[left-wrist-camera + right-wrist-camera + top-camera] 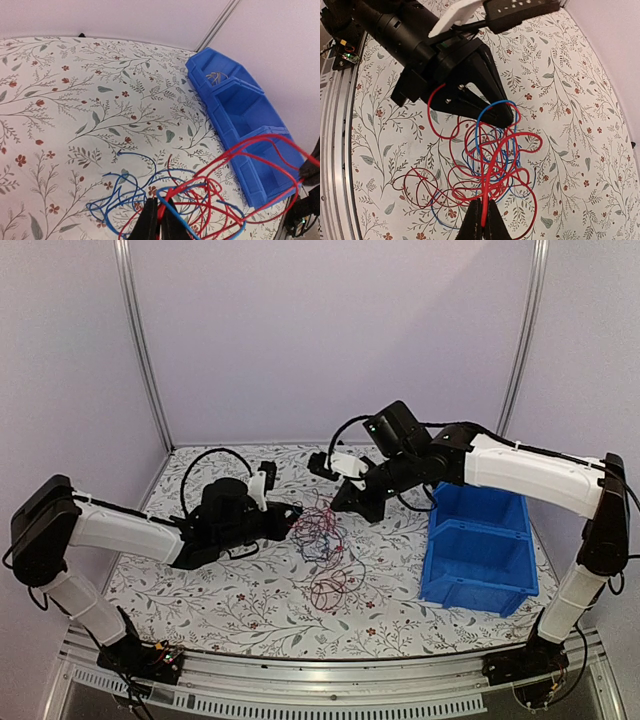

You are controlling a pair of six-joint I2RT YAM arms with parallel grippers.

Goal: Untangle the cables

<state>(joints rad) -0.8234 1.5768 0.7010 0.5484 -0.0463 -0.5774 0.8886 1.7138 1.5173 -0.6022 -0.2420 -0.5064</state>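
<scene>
blue bin (470, 595) right of cables (325, 540), bare cloth (250, 600) beyond

the cables (322, 538) form a loose red-and-blue clump over the floral counter (230, 590), between the left gripper (290, 515) and right gripper (350, 502); a blue bin (480, 550) sits right.

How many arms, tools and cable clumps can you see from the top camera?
Arms: 2 (left arm, right arm)
Tools: 2 (left tool, right tool)
Cable clumps: 1 (cables)
Total: 5
</scene>
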